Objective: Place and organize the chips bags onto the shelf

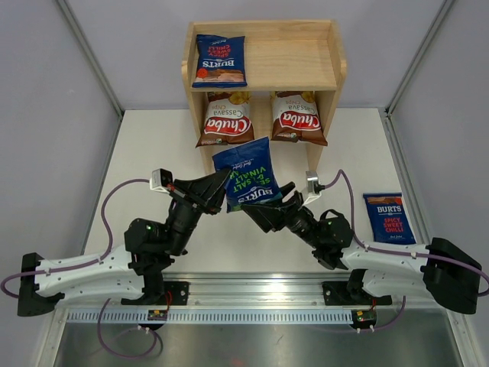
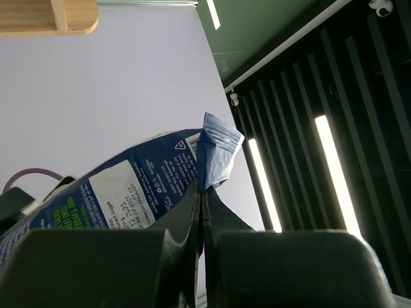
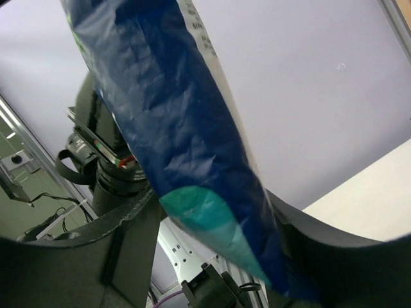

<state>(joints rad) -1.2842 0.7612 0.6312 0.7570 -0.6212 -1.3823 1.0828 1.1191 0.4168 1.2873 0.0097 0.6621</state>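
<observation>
A blue Burts bag (image 1: pixel 247 174) hung in the air between the two arms, in front of the shelf (image 1: pixel 337 69) and above the worktop (image 1: pixel 153 145). The left fingers (image 2: pixel 183 221) were pressed together on the crimped seal at one corner of it. In the left wrist view the bag's printed back, with its white label, spread away to the left of them. The right fingers (image 3: pixel 96 256) stood apart on either side of the bag's other end, and the blue and green film ran down between them. Whether they pressed on it could not be told. A second Burts bag (image 1: pixel 220 61) lay flat at the left of the shelf's top tier, inside the raised rim. On the lower tier the left Chuba bag (image 1: pixel 226 121) and the right Chuba bag (image 1: pixel 299 118) sat side by side, red logos up, showing out in front of the top tier. A third Burts bag (image 1: pixel 389 218) lay flat on the worktop at the right, well apart from the shelf and near the right arm.
</observation>
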